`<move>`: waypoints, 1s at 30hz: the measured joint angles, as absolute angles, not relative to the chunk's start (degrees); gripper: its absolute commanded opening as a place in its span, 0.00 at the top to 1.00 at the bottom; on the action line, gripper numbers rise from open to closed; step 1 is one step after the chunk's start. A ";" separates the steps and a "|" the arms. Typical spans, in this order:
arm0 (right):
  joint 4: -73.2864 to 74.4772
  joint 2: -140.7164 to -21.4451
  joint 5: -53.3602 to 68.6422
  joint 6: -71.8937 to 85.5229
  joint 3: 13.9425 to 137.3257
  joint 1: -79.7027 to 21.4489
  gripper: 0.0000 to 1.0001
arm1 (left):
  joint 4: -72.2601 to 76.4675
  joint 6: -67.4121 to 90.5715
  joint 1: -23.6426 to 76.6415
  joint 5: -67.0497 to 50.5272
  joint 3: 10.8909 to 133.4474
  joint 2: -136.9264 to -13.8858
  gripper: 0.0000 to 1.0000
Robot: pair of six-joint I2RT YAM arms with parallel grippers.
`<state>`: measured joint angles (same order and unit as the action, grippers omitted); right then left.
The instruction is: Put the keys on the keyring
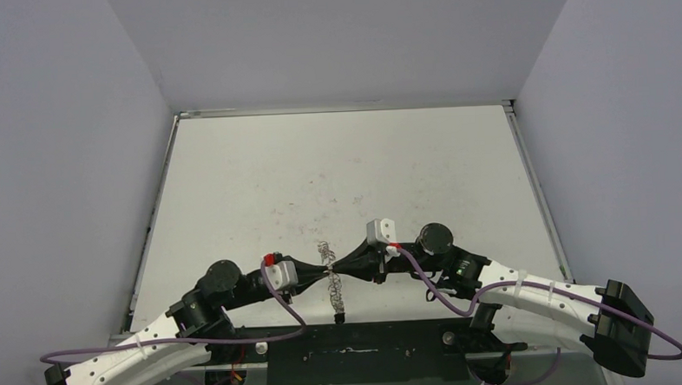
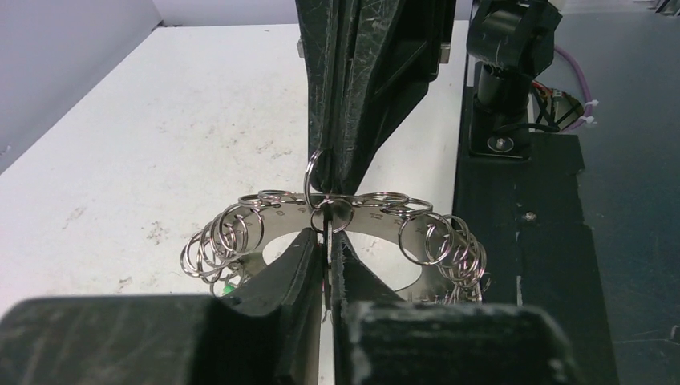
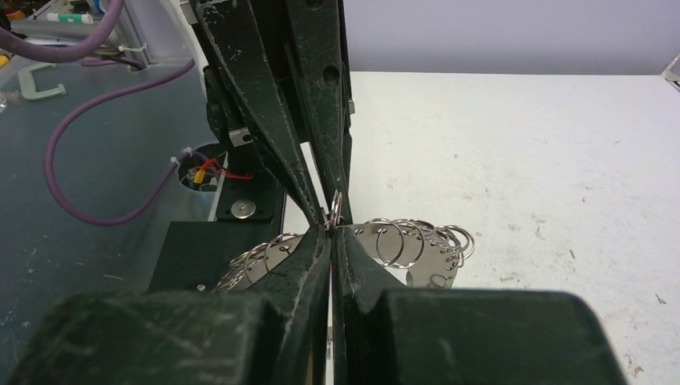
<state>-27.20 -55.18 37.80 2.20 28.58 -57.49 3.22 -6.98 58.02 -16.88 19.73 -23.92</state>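
Left gripper (image 2: 327, 245): fingers nearly together, pinching the rim of the keyring (image 2: 377, 215). Right gripper (image 3: 330, 234): closed on the same rim from the opposite side. The keyring is held on edge between them, above the table (image 2: 160, 144), near the arm bases.

Keyring: flat metal band strung with many loose loops (image 2: 212, 249). Judged light, stiff and slick, and the loops are likely to swing and snag. Best held on bare band between loops.

Keys: none identified. A dark bit (image 1: 339, 315) hangs below the keyring, and whether it is a key cannot be told. Judged tiny and best pinched by the plastic head.
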 measured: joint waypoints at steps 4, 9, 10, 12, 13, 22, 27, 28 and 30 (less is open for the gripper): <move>-27.38 -55.18 37.82 2.28 28.58 -57.49 1.00 | 3.46 -7.07 58.02 -16.69 19.73 -24.58 1.00; -27.31 -55.18 37.78 2.31 28.32 -57.47 1.00 | 3.66 -7.35 58.02 -16.73 21.26 -28.62 1.00; -27.29 -55.18 37.76 2.31 28.25 -57.47 1.00 | 3.62 -7.55 58.02 -16.80 21.67 -29.54 1.00; -27.20 -55.27 37.76 2.31 28.21 -57.45 1.00 | 3.49 -7.77 58.02 -16.95 22.37 -30.94 1.00; -27.22 -55.37 37.78 2.31 28.21 -57.45 1.00 | 3.42 -7.84 58.02 -16.97 22.61 -31.33 1.00; -27.31 -57.65 37.98 2.31 28.21 -57.41 1.00 | 1.15 -8.16 57.74 -17.17 23.22 -32.60 1.00; -27.83 -57.63 37.93 2.48 28.21 -57.43 1.00 | 0.95 -8.16 57.63 -17.91 23.18 -31.94 1.00; -27.88 -57.56 37.80 2.50 28.21 -57.43 1.00 | 0.91 -8.12 57.63 -18.09 23.18 -31.94 1.00; -27.86 -57.39 37.45 2.55 28.21 -57.47 1.00 | 0.91 -7.77 57.63 -18.39 23.18 -32.10 1.00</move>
<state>-27.86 -57.39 37.45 2.55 28.21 -57.47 0.91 -7.77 57.63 -18.39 23.18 -32.10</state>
